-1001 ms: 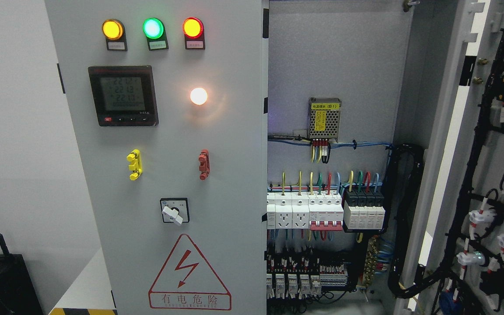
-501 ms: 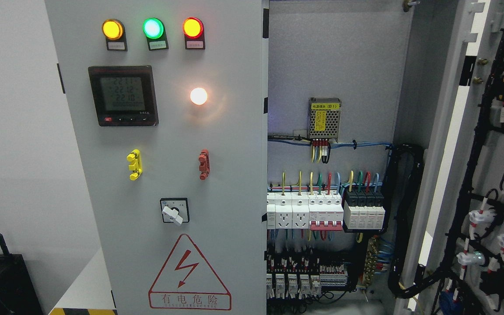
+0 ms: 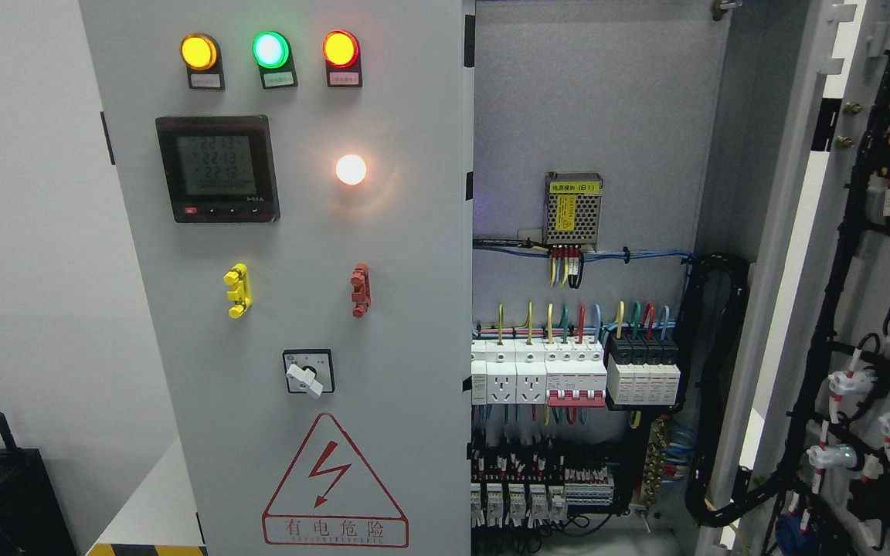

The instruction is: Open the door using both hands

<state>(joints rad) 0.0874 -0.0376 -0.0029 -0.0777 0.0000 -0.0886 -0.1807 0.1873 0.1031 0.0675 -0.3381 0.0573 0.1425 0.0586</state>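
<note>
At right, door (image 3: 870, 309) stands open; left door (image 3: 298, 309) shut.

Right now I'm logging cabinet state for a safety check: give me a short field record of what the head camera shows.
left door: shut, panel facing the camera
right door: swung open, wired inner side showing
cabinet interior: exposed
breakers: in a row inside
indicator lamps: yellow, green, red, all lit
meter: display on
robot hands: none in view

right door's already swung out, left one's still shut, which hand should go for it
Likely the left, hedged: neither hand is in view. The closed left door fills the picture's left, the left arm's own side, and its free edge sits near centre. The open right door needs nothing more.
</note>
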